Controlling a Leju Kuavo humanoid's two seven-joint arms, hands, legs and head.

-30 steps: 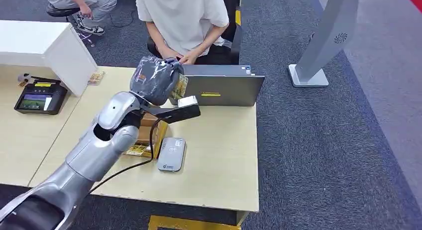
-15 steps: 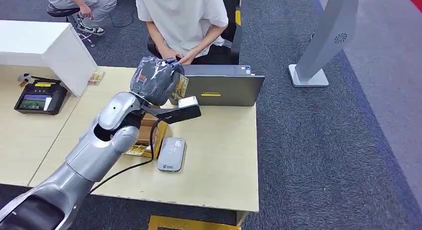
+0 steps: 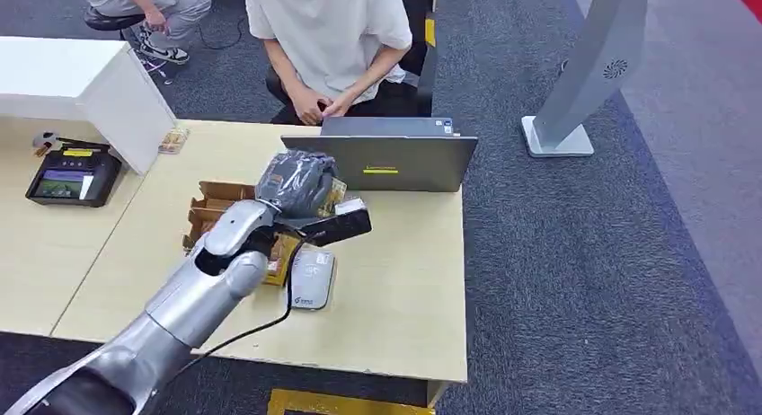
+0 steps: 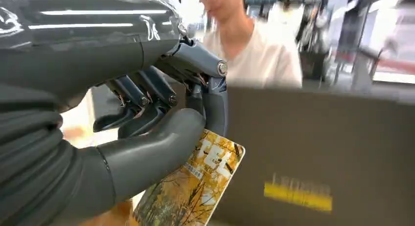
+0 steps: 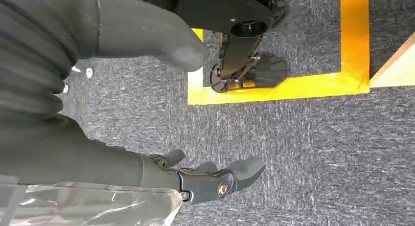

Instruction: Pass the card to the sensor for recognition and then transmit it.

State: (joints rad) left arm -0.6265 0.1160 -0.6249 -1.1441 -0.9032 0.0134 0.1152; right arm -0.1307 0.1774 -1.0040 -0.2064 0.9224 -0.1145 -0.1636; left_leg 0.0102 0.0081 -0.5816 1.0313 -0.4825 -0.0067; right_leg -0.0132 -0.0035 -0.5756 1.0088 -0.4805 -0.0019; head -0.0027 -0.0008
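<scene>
From the head camera I see my left arm [image 3: 193,289] reaching forward and up across the table [image 3: 395,289], elbow bent, with the left hand [image 3: 296,181] hanging above the cardboard box [image 3: 208,208] and just short of the laptop [image 3: 382,162]. At the wrist camera the thumb [image 4: 147,155] and a dark finger [image 4: 215,108] pinch the yellow card [image 4: 195,187], which hangs tilted below the hand in front of the laptop's grey lid. The grey sensor [image 3: 311,277] lies flat on the table below the hand, apart from the card. My right hand [image 5: 210,179] hangs over the carpet with fingers loosely apart, holding nothing. A person [image 3: 328,38] sits behind the laptop.
</scene>
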